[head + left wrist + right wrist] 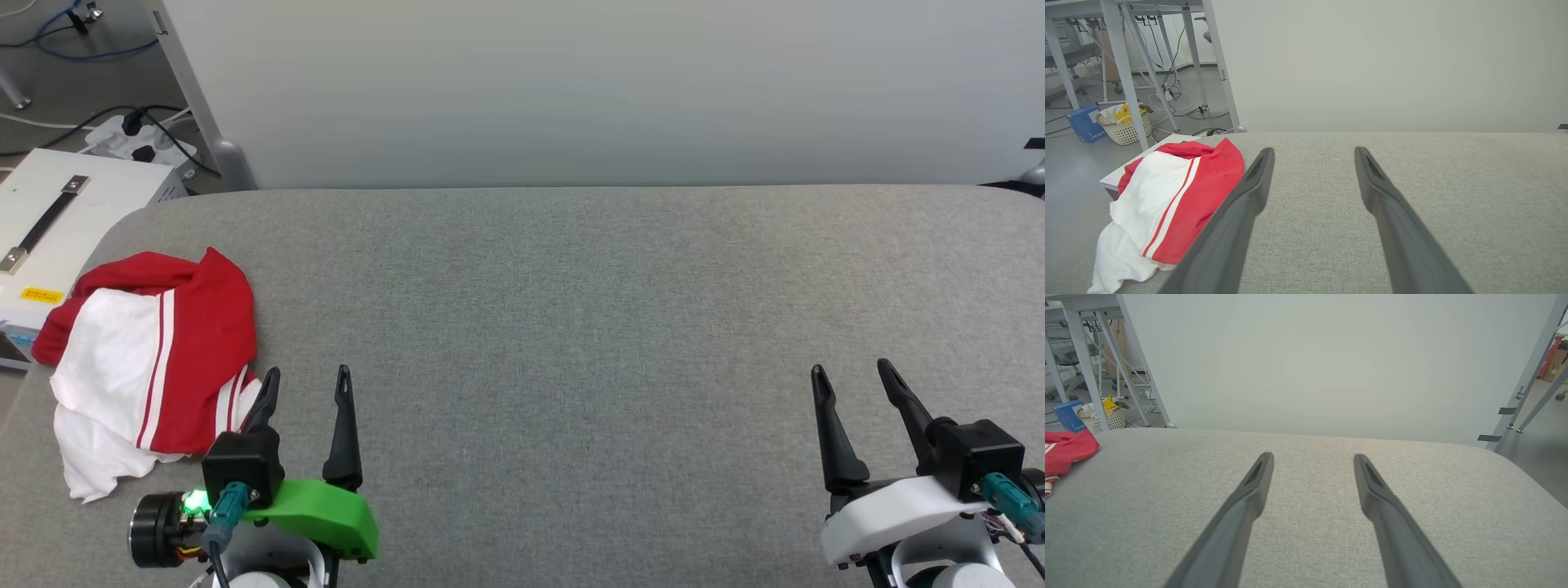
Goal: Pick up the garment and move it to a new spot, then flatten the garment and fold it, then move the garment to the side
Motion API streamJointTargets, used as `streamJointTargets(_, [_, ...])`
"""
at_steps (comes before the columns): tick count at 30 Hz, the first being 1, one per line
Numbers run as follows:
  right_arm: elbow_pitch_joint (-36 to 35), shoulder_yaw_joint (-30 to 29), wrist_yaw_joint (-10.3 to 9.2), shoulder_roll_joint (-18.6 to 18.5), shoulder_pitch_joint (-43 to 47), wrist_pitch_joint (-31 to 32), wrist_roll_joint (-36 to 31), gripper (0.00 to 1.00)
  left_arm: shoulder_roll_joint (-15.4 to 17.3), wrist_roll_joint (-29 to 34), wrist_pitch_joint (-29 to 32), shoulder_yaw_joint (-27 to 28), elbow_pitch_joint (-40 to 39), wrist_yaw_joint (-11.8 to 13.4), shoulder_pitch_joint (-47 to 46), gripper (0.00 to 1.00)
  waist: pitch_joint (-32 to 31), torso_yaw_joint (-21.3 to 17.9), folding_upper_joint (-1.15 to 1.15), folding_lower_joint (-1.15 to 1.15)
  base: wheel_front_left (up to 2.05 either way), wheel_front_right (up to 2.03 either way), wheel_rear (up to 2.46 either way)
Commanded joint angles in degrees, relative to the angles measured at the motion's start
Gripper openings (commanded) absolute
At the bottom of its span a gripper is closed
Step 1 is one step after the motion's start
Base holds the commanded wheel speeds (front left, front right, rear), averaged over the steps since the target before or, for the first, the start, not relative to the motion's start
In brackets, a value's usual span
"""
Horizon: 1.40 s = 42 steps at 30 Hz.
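While the garment (200,327) lies crumpled nearby, left claw (308,371) and right claw (850,366) gape wide, empty.

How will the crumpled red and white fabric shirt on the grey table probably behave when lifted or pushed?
The red-and-white fabric shirt probably flops and hangs: it lies in soft folds. It looks light, being thin cloth. Pushed, it likely bunches on the grey textured table rather than slides.
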Motion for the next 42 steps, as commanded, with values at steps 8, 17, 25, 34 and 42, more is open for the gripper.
streamJointTargets(8, [-1.4, -0.3, -0.02, 0.0, 1.1, -1.5, 1.3, 1.00, -0.1, -1.1, -1.6, -0.4, 0.4, 0.7, 0.5, 1.00, 0.1, 0.0, 0.00, 0.00, 0.00, 0.00, 0.00])
streamJointTargets(17, [-2.0, -0.3, -0.02, 0.0, 1.4, -2.6, 2.1, 1.00, -0.2, -1.4, -2.7, -0.8, 0.4, 1.0, 0.5, 1.00, 0.2, 0.1, 0.00, 0.00, 0.00, 0.00, 0.00])
streamJointTargets(25, [-2.4, -0.2, -0.02, 0.0, 1.8, -3.5, 2.6, 1.00, -0.2, -1.8, -3.6, -1.3, 0.5, 1.3, 0.5, 1.00, 0.2, 0.2, 0.00, 0.00, 0.00, 0.00, 0.00])
streamJointTargets(34, [-2.2, 0.0, -0.03, -0.1, 2.3, -4.6, 2.9, 1.00, -0.2, -2.1, -4.7, -1.6, 0.8, 1.6, 0.6, 1.00, 0.2, 0.3, 0.00, 0.00, 0.00, 0.00, 0.00])
streamJointTargets(42, [-2.0, 0.2, -0.03, -0.1, 2.9, -5.5, 3.2, 1.00, -0.2, -2.4, -5.6, -1.8, 1.2, 1.9, 0.8, 1.00, 0.2, 0.3, 0.00, 0.00, 0.00, 0.00, 0.00])
